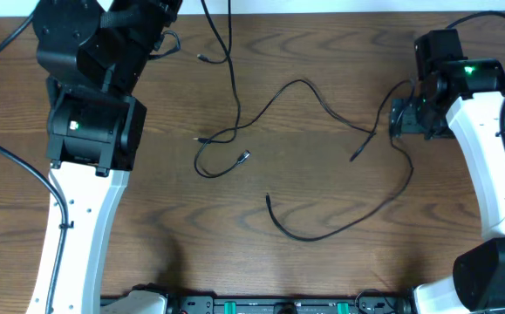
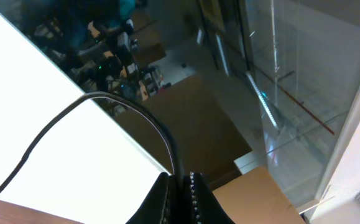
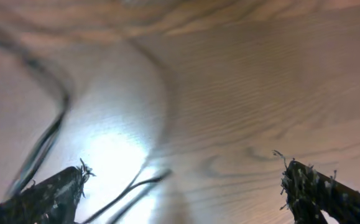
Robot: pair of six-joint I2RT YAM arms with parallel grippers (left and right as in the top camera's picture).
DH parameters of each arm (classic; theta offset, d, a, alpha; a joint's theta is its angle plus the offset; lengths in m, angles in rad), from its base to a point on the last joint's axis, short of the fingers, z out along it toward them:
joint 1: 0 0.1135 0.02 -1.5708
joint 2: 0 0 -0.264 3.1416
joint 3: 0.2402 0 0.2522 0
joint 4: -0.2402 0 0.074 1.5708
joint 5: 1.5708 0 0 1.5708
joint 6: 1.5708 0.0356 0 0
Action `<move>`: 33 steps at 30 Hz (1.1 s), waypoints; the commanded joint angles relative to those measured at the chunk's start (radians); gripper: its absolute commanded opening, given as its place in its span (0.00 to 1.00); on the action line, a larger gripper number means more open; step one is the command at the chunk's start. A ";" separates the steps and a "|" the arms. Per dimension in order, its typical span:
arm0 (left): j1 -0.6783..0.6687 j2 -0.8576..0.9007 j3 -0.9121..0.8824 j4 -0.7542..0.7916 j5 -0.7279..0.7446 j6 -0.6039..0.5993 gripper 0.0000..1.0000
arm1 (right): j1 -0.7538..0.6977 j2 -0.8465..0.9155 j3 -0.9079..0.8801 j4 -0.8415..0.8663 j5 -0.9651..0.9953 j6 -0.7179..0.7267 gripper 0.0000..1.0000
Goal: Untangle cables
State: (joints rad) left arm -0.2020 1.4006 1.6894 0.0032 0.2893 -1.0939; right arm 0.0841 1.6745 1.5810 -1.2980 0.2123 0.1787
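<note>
Several thin black cables lie tangled on the wooden table [image 1: 322, 279]. One black cable [image 1: 232, 87] runs from the top edge down into a loop [image 1: 207, 166] left of centre. Another cable [image 1: 300, 83] arcs across the middle toward the right. A third cable [image 1: 339, 228] curves along the near side. In the left wrist view my left gripper [image 2: 181, 179] is shut on a black cable [image 2: 105, 102] that arcs up and to the left. My right gripper [image 1: 398, 118] stands open low over the table; thin cable strands [image 3: 130, 186] lie between its fingers, near the left fingertip [image 3: 74, 183].
Both white arms stand at the table's sides, the left arm [image 1: 86, 131] and the right arm [image 1: 487, 131], each with thicker black leads. A cardboard box [image 2: 260, 193] shows behind the left gripper. Small plug ends [image 1: 243, 158] lie near the middle loop.
</note>
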 commanded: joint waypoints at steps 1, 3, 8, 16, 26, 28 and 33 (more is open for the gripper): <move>0.001 -0.009 0.011 -0.007 0.009 0.028 0.08 | 0.026 0.005 0.006 -0.029 -0.344 -0.209 0.97; 0.001 -0.009 0.011 -0.016 0.010 0.028 0.07 | 0.051 0.010 0.006 -0.074 -0.343 -0.195 0.91; 0.001 -0.009 0.011 -0.019 0.010 0.028 0.07 | 0.134 0.043 0.006 -0.206 0.087 0.014 0.98; 0.002 -0.009 0.011 -0.049 0.010 0.029 0.08 | 0.209 0.093 0.006 -0.305 0.420 0.183 0.99; 0.002 -0.009 0.011 -0.055 0.017 0.108 0.07 | 0.224 0.104 0.006 -0.159 0.408 0.205 0.99; 0.002 -0.009 0.011 -0.055 0.040 0.151 0.08 | 0.222 0.104 0.007 -0.099 0.365 0.147 0.99; 0.002 -0.009 0.011 -0.044 0.130 0.215 0.07 | 0.199 0.104 0.023 0.111 0.137 0.108 0.99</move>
State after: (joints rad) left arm -0.2020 1.4006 1.6894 -0.0540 0.3431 -0.9520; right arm 0.2947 1.7741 1.5818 -1.2285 0.5285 0.3393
